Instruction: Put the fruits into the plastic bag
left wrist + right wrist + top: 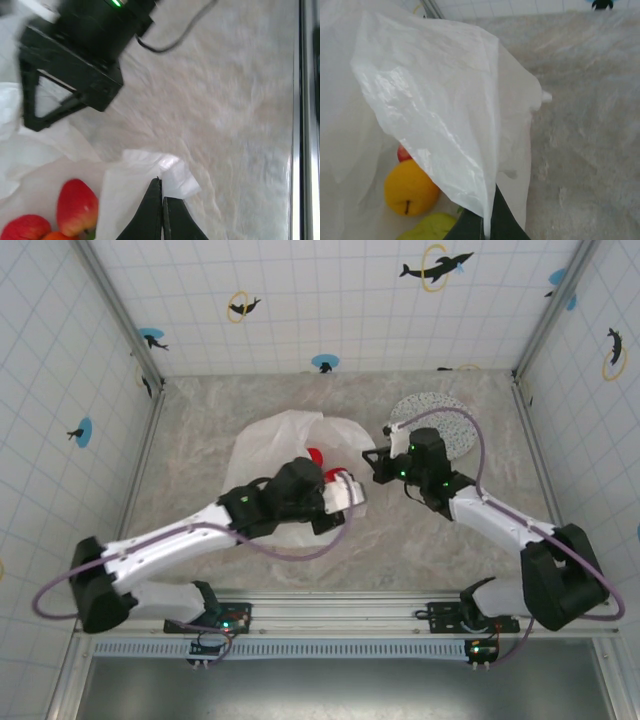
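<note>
Left gripper (160, 195), L wrist view: fingers pressed together w/ no gap, tips nipping a folded edge of the plastic bag (142, 172). The fingers themselves hide how much film sits btw. them. Right gripper (487, 222), R wrist view: also closed, w/ a lifted sheet of bag film running down into the seam btw. its fingers; the finger bases are cut off at the frame bottom.

In the top view we see the bag lying mid-table (200, 430) partly under the left gripper, w/ fruits (316, 457) showing red inside it. L wrist view gives one red fruit (77, 207) whole, another cut by the frame corner, plus an orange sliver (60, 236). R wrist view gives an orange-yellow fruit (410, 187), a red one mostly hidden behind it, and a yellow-green fruit (432, 229) cut off below. Film veils any others, so we cannot count them. Speckled plate (455, 420): right of the bag, partly covered by the right arm.
</note>
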Motion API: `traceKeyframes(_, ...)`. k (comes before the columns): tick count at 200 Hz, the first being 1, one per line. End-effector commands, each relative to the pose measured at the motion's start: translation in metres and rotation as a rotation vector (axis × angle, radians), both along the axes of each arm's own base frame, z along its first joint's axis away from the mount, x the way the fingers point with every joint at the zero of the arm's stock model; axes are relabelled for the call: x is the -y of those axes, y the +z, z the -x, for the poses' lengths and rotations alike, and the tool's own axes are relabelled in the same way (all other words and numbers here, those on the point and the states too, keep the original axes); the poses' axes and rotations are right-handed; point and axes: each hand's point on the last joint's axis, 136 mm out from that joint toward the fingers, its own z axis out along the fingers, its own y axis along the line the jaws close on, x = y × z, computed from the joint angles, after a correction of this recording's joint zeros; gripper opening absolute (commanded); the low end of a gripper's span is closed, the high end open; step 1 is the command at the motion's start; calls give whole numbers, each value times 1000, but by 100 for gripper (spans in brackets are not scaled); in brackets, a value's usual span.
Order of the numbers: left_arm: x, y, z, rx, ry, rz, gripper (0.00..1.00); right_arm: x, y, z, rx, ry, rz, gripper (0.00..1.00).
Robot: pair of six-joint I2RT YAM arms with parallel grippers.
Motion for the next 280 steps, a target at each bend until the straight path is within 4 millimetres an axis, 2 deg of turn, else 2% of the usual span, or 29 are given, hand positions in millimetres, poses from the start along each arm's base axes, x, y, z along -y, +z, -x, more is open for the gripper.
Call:
traceKeyframes(1,-7,46,-9,3,100,218,0,3,57,-5,71,-35,-3,0)
traceKeyframes(22,-25,85,-20,37,186,323,0,1,102,-10,130,-35,-18,0)
traceKeyframes(36,-38,98,-29,47,255,369,0,-3,133,-13,178,-27,-35,0)
traceKeyframes(39,-42,115,-31,61,268,404,0,-4,139,-14,187,-26,-38,0)
traceKeyframes(45,-48,126,-34,67,296,432,0,-5,152,-16,208,-25,-45,0)
traceKeyframes(69,-75,152,-54,94,439,500,0,-12,196,-27,281,-26,-80,0)
traceKeyframes(92,-99,168,-64,102,540,572,0,-18,220,-43,332,-47,-91,0)
traceKeyframes(108,-108,178,-65,96,558,624,0,-20,223,-56,343,-72,-86,0)
traceKeyframes(139,-122,182,-76,105,642,636,0,-15,214,-81,340,-143,-56,0)
traceKeyframes(178,-139,204,-84,148,705,676,0,-12,207,-90,335,-164,-78,0)
traceKeyframes(195,-136,212,-86,162,693,673,0,-16,217,-92,348,-150,-112,0)
traceKeyframes(213,-131,233,-86,188,663,672,0,-23,234,-95,368,-126,-154,0)
traceKeyframes(226,-127,240,-88,199,649,661,0,-30,242,-97,369,-106,-172,0)
traceKeyframes(243,-119,224,-93,175,640,628,0,-35,242,-103,364,-101,-166,0)
traceKeyframes(280,-102,153,-93,31,614,580,0,-33,209,-114,324,-115,-113,0)
